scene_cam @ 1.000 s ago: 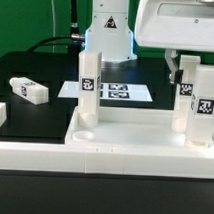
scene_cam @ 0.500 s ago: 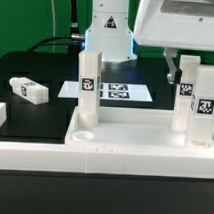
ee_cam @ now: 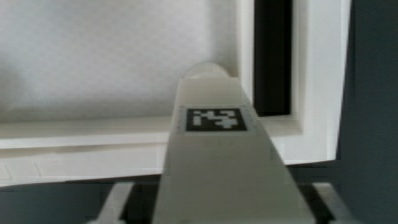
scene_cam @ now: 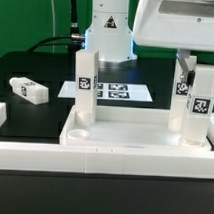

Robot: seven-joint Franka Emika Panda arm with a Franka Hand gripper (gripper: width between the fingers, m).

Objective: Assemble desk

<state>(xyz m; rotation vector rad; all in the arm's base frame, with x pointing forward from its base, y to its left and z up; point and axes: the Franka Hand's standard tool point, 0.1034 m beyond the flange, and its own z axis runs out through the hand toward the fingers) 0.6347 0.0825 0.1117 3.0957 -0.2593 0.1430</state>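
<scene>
Lower frame: white tabletop (scene_cam: pixel 124 146). Right edge: gripper (scene_cam: pixel 188 70) clenched on a slightly tilted leg (scene_cam: pixel 200 106), foot at the tabletop's right corner (seating not visible). A second leg (scene_cam: pixel 88 89) upright left of centre; a third leg (scene_cam: pixel 29 89) lies loose, left.

A robotics lab bench
A green screen (scene_cam: pixel 33 17) stood behind the black bench (scene_cam: pixel 26 67); the marker board (scene_cam: pixel 114 92) lay near its far edge, before the white arm base (scene_cam: pixel 105 35).
</scene>
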